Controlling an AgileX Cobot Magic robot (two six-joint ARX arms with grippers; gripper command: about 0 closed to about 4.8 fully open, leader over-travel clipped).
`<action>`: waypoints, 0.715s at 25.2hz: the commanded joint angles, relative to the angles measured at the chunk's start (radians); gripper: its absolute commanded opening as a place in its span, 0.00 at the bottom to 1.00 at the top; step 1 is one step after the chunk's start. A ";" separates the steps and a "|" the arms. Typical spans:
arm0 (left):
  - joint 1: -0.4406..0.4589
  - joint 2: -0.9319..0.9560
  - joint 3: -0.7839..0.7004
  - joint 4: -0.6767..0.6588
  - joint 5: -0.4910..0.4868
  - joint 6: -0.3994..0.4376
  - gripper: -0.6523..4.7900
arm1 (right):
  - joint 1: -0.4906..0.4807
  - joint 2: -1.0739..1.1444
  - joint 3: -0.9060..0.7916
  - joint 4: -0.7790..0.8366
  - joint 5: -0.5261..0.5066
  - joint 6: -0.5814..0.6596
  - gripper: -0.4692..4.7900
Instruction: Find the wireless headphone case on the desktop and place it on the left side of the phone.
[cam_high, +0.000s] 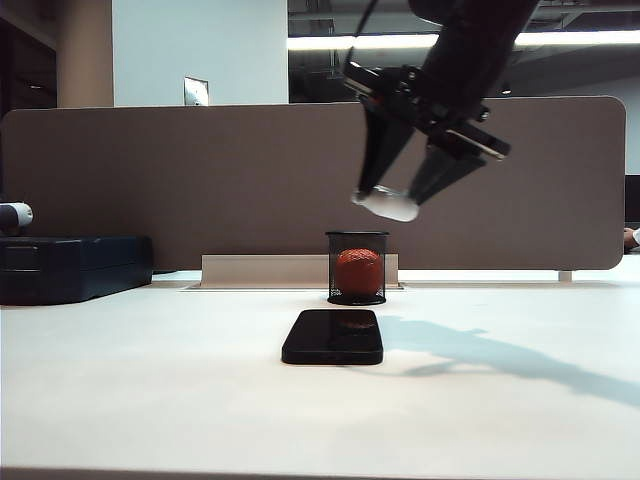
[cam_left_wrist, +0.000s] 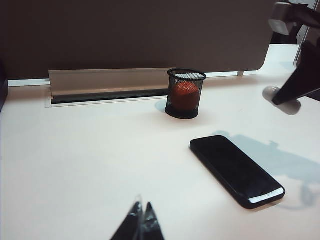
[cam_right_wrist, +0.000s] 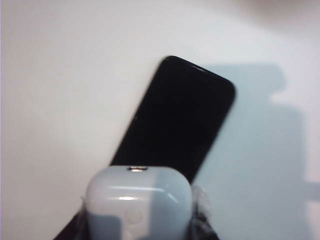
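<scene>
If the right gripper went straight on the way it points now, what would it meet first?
Probably the phone. The right gripper, shut on the wireless headphone case, hangs high above the desktop; its wrist view looks straight down at the phone, though depth is unclear.

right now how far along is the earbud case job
Done: the right tool has picked up the wireless headphone case and holds it in the air above the phone. In hand: carrying it. Left: setting it on the desktop left of the phone. The left tool sits shut, low over the desktop.
</scene>
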 joint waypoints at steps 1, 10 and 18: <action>-0.001 0.000 0.003 0.013 -0.002 0.004 0.11 | 0.033 0.011 0.007 0.063 -0.014 0.024 0.38; -0.001 0.001 0.003 0.013 -0.002 0.004 0.11 | 0.082 0.122 0.035 0.140 -0.074 0.095 0.37; -0.001 0.001 0.003 0.013 0.000 0.004 0.11 | 0.121 0.271 0.158 0.143 -0.105 0.108 0.37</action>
